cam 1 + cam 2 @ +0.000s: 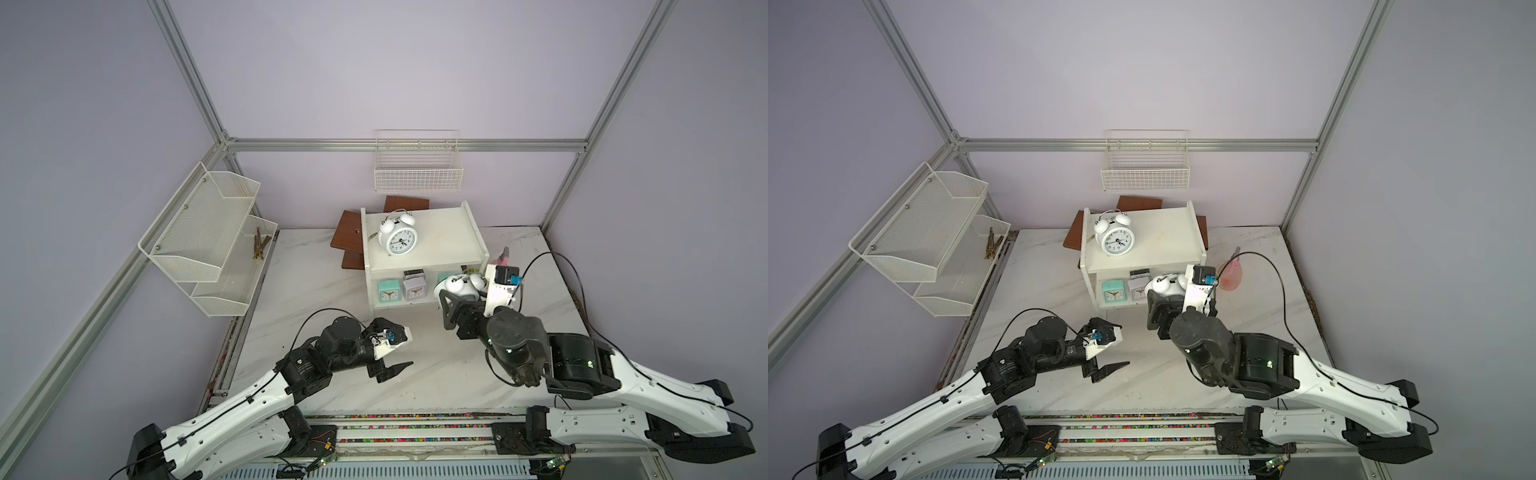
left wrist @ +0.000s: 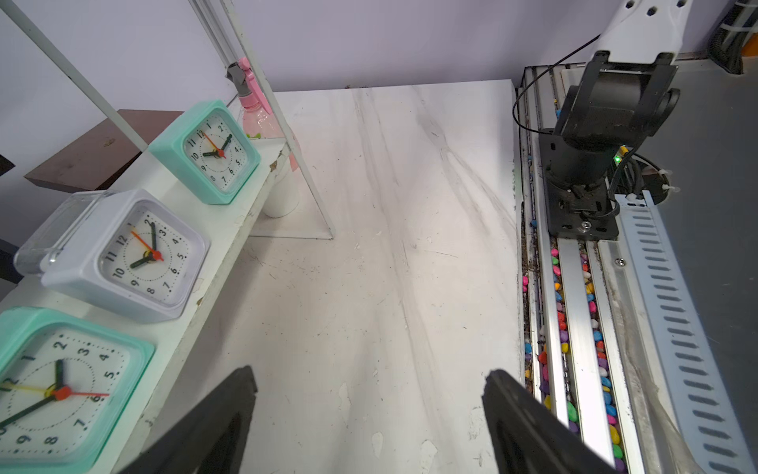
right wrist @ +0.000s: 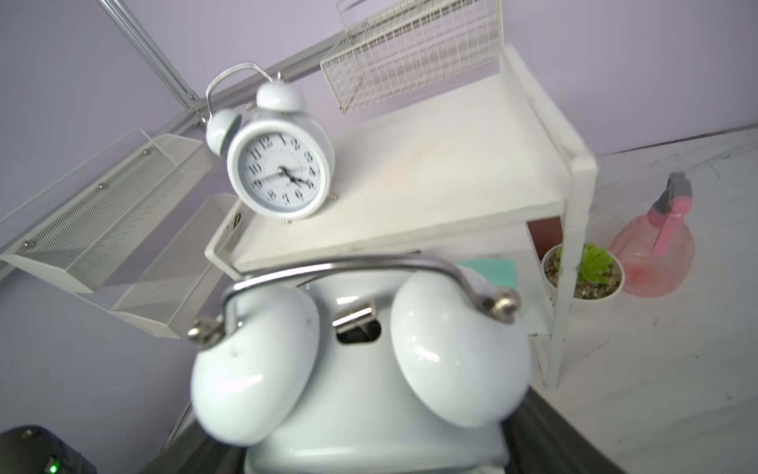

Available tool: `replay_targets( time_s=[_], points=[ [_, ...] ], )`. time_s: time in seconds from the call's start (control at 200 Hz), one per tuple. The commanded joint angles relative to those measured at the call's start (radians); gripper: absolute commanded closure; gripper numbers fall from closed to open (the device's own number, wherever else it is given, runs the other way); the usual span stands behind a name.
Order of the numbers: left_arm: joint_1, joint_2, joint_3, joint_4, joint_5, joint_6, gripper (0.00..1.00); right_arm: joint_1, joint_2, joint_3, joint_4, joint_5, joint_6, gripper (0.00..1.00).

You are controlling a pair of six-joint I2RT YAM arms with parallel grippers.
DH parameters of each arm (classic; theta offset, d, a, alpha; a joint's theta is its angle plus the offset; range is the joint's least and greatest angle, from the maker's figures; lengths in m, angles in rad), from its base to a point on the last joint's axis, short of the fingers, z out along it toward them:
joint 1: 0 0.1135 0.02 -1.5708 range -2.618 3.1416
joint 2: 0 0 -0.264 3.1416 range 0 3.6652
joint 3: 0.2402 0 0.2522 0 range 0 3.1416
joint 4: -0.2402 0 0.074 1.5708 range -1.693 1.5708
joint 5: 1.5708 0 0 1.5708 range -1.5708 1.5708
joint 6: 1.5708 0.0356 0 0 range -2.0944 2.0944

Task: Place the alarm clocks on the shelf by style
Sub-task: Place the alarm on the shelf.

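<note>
Grips one twin-bell clock (image 3: pixel 352 369) in the right fingers (image 1: pixel 448 301), bells toward the shelf (image 1: pixel 440 232), just in front of its lower level. Holds the left fingers (image 2: pixel 517 410) spread wide, nothing between them, over the counter (image 2: pixel 389 246) in front of the shelf. Stands the other twin-bell clock (image 1: pixel 398 239) upright on the shelf's top board. Lines up a mint-green clock (image 2: pixel 53 390), a whitish-grey clock (image 2: pixel 131 254) and a second mint-green clock (image 2: pixel 209 152) along the shelf's lower board, faces outward.
</note>
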Motion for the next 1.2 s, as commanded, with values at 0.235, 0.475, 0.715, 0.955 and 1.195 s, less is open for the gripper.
replay_targets(
  time_s=[0.235, 0.475, 0.715, 0.955, 1.195],
  points=[
    [0.01, -0.01, 0.037, -0.06, 0.044, 0.048, 0.08, -0.25, 0.334, 0.583, -0.301, -0.169, -0.243, 0.42],
    [0.051, -0.057, 0.035, -0.082, 0.031, 0.043, 0.07, -0.363, 0.581, 0.871, -0.419, -0.286, -0.291, 0.41],
    [0.116, -0.11, 0.01, -0.087, 0.026, 0.034, 0.05, -0.441, 0.644, 0.892, -0.425, -0.303, -0.299, 0.41],
    [0.158, -0.145, -0.007, -0.078, 0.034, 0.03, 0.02, -0.471, 0.659, 0.876, -0.417, -0.271, -0.293, 0.41],
    [0.177, -0.171, -0.014, -0.067, 0.033, 0.022, 0.0, -0.474, 0.65, 0.811, -0.348, -0.268, -0.284, 0.4]
  ],
)
